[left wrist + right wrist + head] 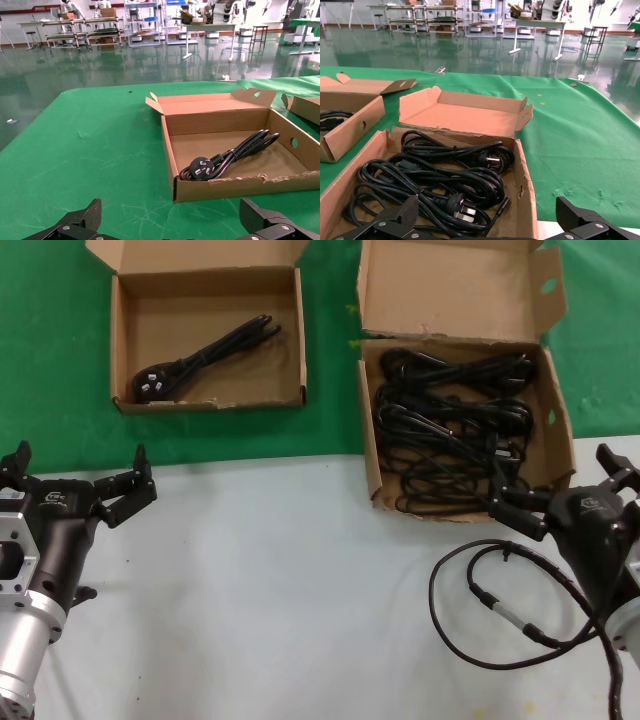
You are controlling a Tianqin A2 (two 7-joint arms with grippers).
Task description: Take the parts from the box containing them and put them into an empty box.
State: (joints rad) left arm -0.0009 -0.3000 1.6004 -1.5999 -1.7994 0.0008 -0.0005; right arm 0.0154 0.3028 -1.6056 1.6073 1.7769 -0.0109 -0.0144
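Head view: the left gripper point(80, 480) is hovering at lower left, fingers spread and holding nothing. The right gripper point(560, 490) is sitting at lower right, jaws spread, at the near edge of the full box point(560, 440) of cords point(450, 430).

Left wrist view: one cord point(227, 157) is lying in the smaller box point(172, 150) at right of centre.

Right wrist view: cords are filling the lower-left box.

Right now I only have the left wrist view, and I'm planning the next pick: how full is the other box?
Observer: The right-hand box holds a tangled pile of cords, too many to count.
Operator: Where's the right gripper?
Observer: The right gripper hangs open over that box's near edge, holding nothing.
Operator: And mine?
Observer: The left gripper is open over the white table, short of the one-cord box.
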